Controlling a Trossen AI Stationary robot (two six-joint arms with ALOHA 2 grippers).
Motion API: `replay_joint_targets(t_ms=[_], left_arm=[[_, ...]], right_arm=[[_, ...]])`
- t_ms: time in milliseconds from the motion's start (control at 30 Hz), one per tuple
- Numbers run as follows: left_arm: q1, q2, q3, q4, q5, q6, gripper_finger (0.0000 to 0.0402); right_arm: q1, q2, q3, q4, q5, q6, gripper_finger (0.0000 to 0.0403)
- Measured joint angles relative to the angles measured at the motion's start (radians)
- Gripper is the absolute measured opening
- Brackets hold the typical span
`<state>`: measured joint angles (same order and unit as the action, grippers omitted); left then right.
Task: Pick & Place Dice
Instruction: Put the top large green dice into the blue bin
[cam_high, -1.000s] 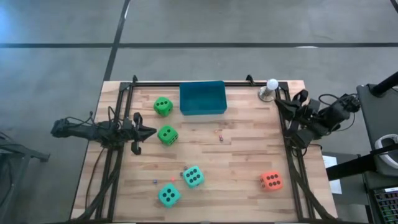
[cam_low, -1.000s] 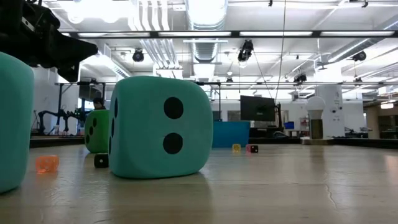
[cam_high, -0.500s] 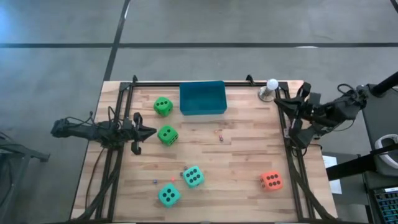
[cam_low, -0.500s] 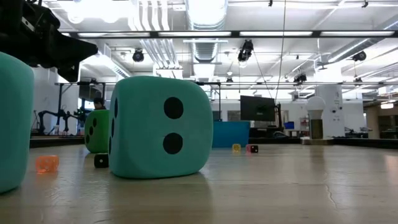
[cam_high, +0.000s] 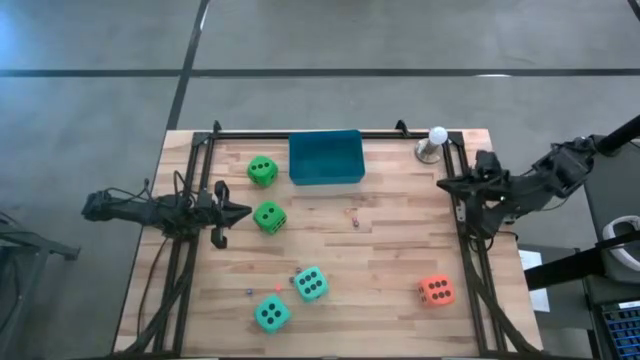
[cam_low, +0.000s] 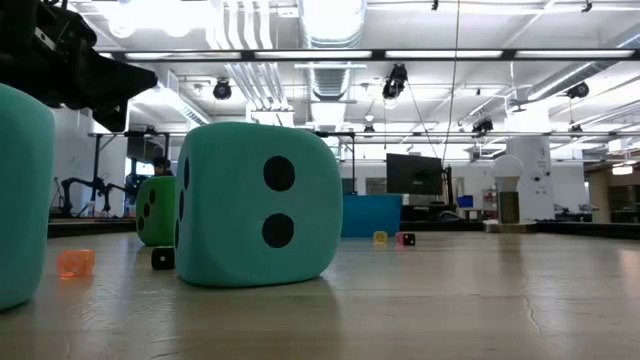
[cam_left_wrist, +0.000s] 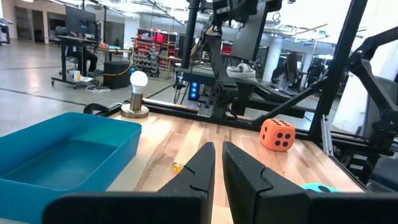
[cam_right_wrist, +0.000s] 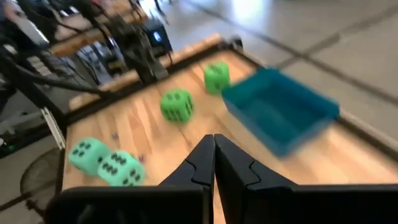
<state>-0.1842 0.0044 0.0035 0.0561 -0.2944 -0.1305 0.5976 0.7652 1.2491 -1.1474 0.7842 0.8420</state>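
Since the five soft-looking foam dice (cam_high: 268, 216) lie scattered near of the blue plastic tray (cam_high: 326, 158), I'd pinch opposite flat faces; they'll likely squash. Left gripper (cam_high: 246, 211) and right gripper (cam_high: 442, 183) both look pressed together.

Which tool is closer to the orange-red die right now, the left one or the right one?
The right tool. It hangs over the table's right edge, with the orange-red die nearer the front on that side. The left tool is far across the table.
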Motion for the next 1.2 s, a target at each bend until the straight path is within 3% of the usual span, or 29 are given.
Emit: replay_joint_targets(t_ms=[167,467,667,800,933,1200], left_arm=[[0.001,0.000,0.000,0.000,-0.001,0.021,0.0038],[0.002,0.000,0.000,0.016,-0.026,0.003,0.0038],[0.002,-0.001,0.013,0.166,-0.027,0.022,0.0037],[0.002,0.001,0.123,0.102,-0.028,0.078,0.0037],[0.002,0.054,0.273,-0.067,-0.080,0.101,0.0037],[0.002,0.351,0.624,-0.432,-0.236,-0.005,0.0037]], right_arm=[[0.000,0.052,0.012,-0.114,-0.002,0.154,0.0008],[0.000,0.097,0.034,-0.114,0.000,0.172,0.0008],[0.000,0.095,0.035,-0.114,0.001,0.144,0.0008],[0.000,0.095,0.035,-0.113,0.010,0.109,0.0008],[0.000,0.097,0.034,-0.113,0.056,0.104,0.0008],[0.000,0.096,0.034,-0.111,0.082,0.019,0.0008]])
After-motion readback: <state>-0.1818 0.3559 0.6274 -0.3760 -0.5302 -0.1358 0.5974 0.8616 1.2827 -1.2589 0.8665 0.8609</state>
